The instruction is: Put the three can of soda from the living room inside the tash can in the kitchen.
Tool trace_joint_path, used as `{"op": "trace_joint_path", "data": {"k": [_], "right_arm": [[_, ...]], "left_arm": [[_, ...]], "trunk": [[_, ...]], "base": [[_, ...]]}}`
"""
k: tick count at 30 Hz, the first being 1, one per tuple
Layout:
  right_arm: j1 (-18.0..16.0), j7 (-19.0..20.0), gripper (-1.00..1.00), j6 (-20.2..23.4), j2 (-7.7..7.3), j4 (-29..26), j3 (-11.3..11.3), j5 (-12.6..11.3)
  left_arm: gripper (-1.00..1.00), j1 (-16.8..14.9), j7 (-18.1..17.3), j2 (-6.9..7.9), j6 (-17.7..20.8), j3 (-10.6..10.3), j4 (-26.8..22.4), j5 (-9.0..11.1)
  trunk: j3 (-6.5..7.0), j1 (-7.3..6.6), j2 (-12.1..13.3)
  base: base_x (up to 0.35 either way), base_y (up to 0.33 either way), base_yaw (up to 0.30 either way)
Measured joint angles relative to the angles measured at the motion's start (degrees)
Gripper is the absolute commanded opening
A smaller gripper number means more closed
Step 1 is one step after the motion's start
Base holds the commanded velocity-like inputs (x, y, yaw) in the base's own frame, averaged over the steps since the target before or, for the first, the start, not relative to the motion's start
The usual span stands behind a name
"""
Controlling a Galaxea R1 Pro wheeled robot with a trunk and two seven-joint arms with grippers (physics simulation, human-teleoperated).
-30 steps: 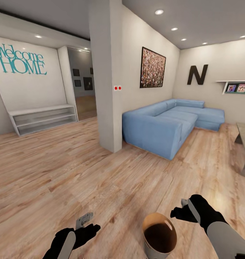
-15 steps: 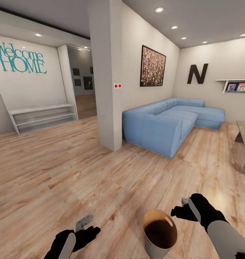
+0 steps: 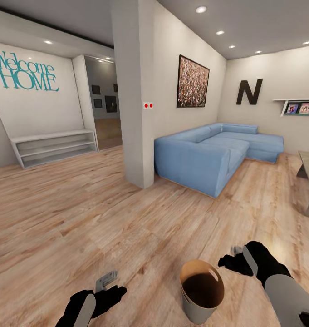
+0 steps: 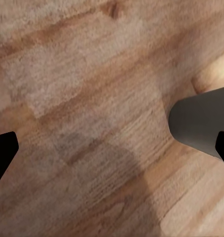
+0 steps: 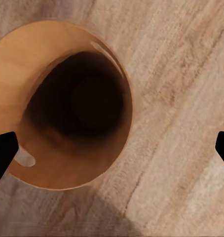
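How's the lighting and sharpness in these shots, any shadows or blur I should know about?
Head view: even light from recessed ceiling spots, sharp, edges slightly stretched. Right wrist view: the tash can goes dark toward its bottom, so its contents are unreadable. Left wrist view: soft, blurry floor with a faint shadow patch.

Whole head view shifts slightly: camera moves, room itself unchanged. Pillar (image 3: 136, 91), blue sofa (image 3: 208, 156) and framed picture (image 3: 192, 82) sit slightly higher and nearer in frame than a second ago.

Tash can (image 3: 201, 290) shows more of its pale grey outer wall; rim sits a little higher and farther right in frame.

Right gripper (image 3: 238, 254) is slightly higher and farther right in frame than before, near can rim, not touching.

Left gripper (image 3: 106, 279) is almost unmoved, slightly lower in frame.
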Motion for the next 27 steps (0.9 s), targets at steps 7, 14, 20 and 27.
{"op": "trace_joint_path", "data": {"k": [7, 14, 20, 27], "right_arm": [[-0.19, -0.06, 1.0, -0.34, 0.02, 0.1, -3.67, 0.12], [-0.22, -0.07, 1.0, -0.41, 0.04, 0.12, -4.23, 0.22], [-0.22, -0.08, 1.0, -0.43, 0.04, 0.12, -4.35, 0.25], [-0.22, -0.08, 1.0, -0.43, 0.04, 0.12, -4.38, 0.26]], "left_arm": [[1.0, -0.01, 0.01, 0.0, 0.0, 0.0, 0.0, 0.02], [1.0, 0.02, -0.29, 0.05, 0.0, 0.0, 0.0, 0.03], [1.0, -0.02, -0.46, 0.13, 0.0, 0.24, 0.0, 0.32], [1.0, -0.02, -0.29, 0.09, 0.0, 0.34, 0.0, 0.45]], "trunk": [[-1.26, 1.54, -2.81], [-2.52, 3.08, -5.61], [-3.59, 4.39, -8.02], [-4.85, 5.93, -10.83]], "base": [[0.0, 0.0, 0.0], [0.0, 0.0, 0.0], [0.0, 0.0, 0.0], [0.0, 0.0, 0.0]]}}
